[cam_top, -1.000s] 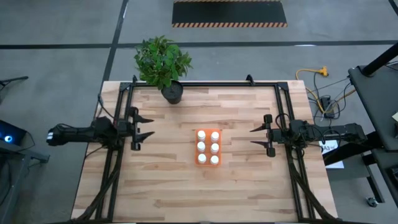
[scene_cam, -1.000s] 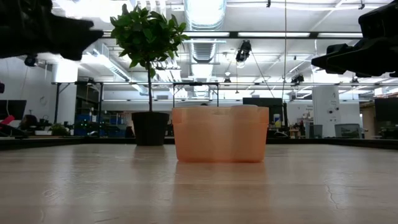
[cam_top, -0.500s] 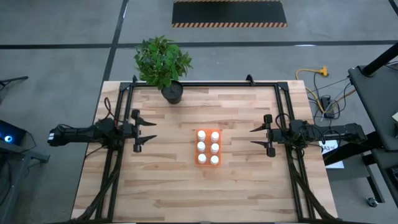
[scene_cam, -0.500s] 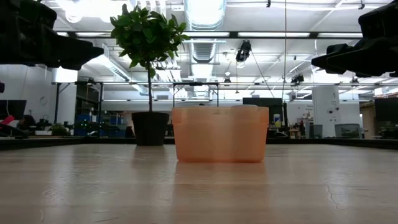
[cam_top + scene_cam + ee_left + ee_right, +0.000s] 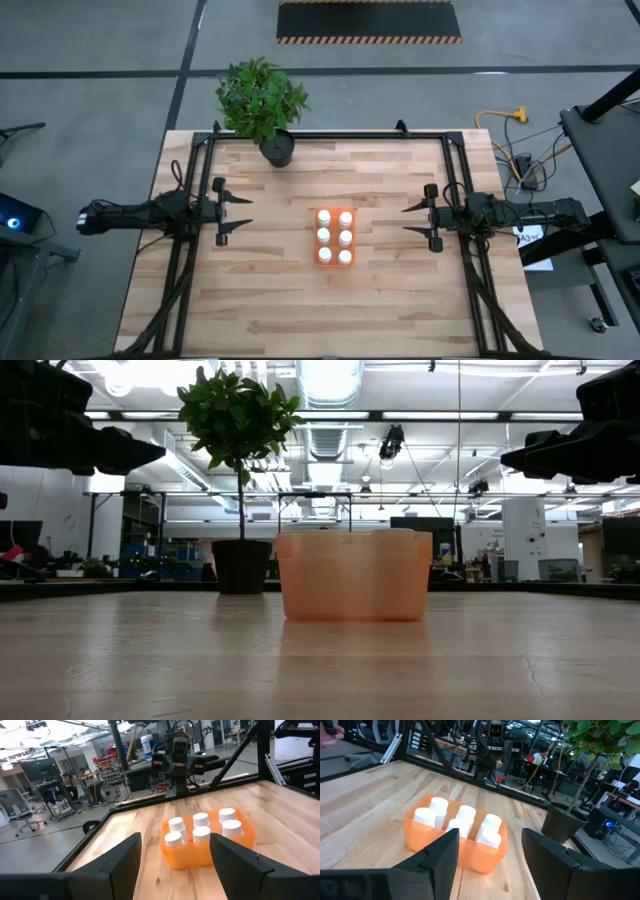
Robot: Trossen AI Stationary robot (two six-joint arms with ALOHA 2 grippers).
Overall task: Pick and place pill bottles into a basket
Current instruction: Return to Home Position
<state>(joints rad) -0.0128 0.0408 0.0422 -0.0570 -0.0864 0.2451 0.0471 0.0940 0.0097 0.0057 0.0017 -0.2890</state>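
Observation:
The orange basket [image 5: 335, 237] stands on the table's middle, on its flat bottom, and holds several white pill bottles [image 5: 334, 236] upright in two rows; it also shows in the low view [image 5: 354, 575], the left wrist view [image 5: 207, 840] and the right wrist view [image 5: 455, 840]. My left gripper [image 5: 245, 211] is open and empty, above the table to the basket's left. My right gripper [image 5: 408, 219] is open and empty, above the table to the basket's right. Both point level at the basket.
A black pot with a green plant [image 5: 274, 148] stands at the table's far edge, left of the middle. A dark frame [image 5: 330, 138] runs along the table's far, left and right sides. Bare wood lies near the front edge.
My left gripper has gone a little lower, toward the table top, still open. The basket and bottles have kept still.

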